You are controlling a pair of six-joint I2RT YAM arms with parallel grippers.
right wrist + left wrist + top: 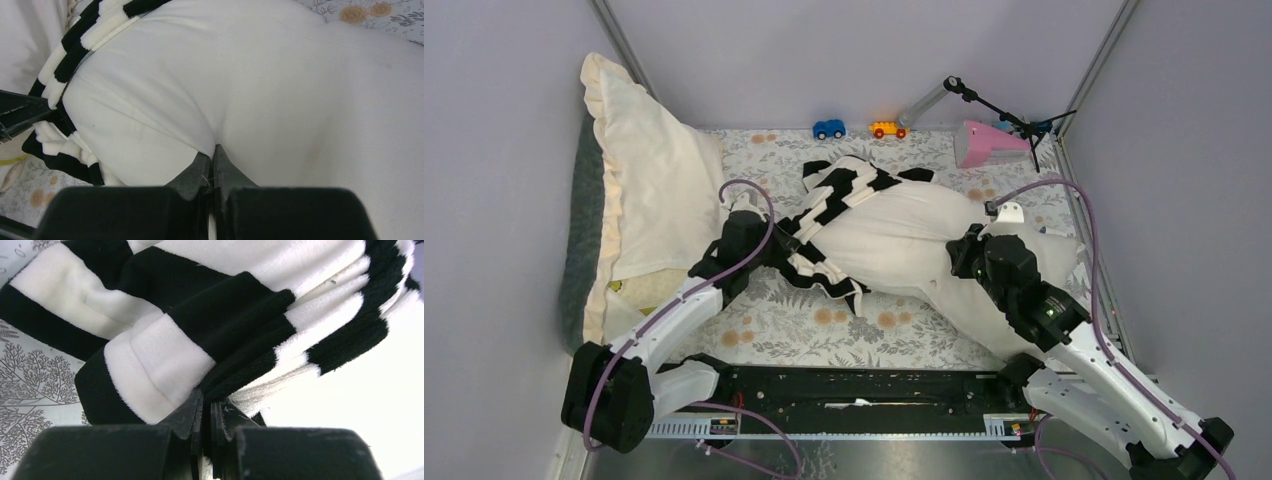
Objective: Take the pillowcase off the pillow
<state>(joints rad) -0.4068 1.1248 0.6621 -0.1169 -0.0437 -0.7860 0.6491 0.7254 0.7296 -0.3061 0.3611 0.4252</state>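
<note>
The off-white pillow [914,235] lies across the middle of the floral cloth. The black and white striped pillowcase [839,200] is bunched over its left end, leaving most of the pillow bare. My left gripper [787,247] is at the pillowcase's lower left edge. In the left wrist view the left gripper [206,402] is shut on a fold of the striped pillowcase [165,355]. My right gripper [954,255] rests on the pillow's right half. In the right wrist view the right gripper [212,152] is shut, pinching a tuck of the pillow [260,85].
A cream ruffled-edge pillow [649,170] leans in the back left corner. A blue toy car [829,128], an orange toy car [886,129], a pink object [986,143] and a small black stand [1004,115] line the back wall. Floral cloth [824,325] covers the table.
</note>
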